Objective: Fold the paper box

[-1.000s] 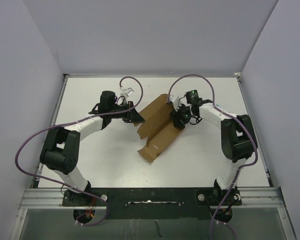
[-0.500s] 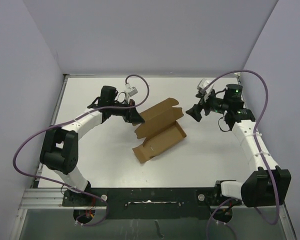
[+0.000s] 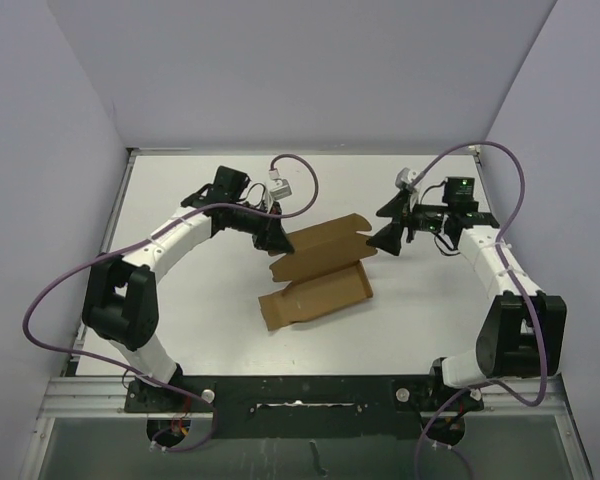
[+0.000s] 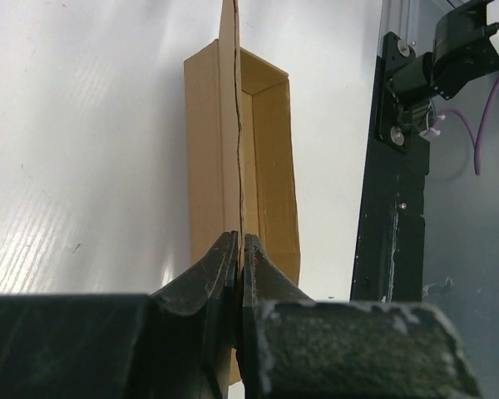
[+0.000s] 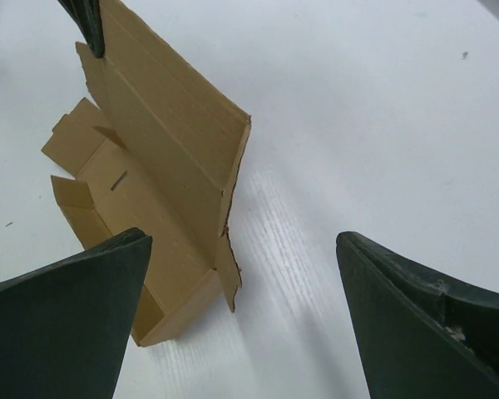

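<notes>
The paper box (image 3: 315, 270) is brown cardboard, partly folded, lying in the middle of the white table with its lid panel raised. My left gripper (image 3: 276, 238) is shut on the edge of that raised lid panel at the box's left end. In the left wrist view the thin cardboard edge (image 4: 237, 150) runs straight up from between the closed fingertips (image 4: 239, 243). My right gripper (image 3: 383, 238) is open and empty, just right of the box's right end. In the right wrist view the box (image 5: 158, 166) stands ahead, between and beyond the spread fingers (image 5: 66, 324).
The white table (image 3: 210, 330) is walled by grey panels at the back and sides. A black rail (image 3: 300, 392) with the arm bases runs along the near edge. Purple cables (image 3: 300, 175) loop above both arms.
My right arm has pulled off the box and risen, gripper open. My left gripper has moved only a little and kept its hold on the lid; the box has turned and shifted toward the near-left.
</notes>
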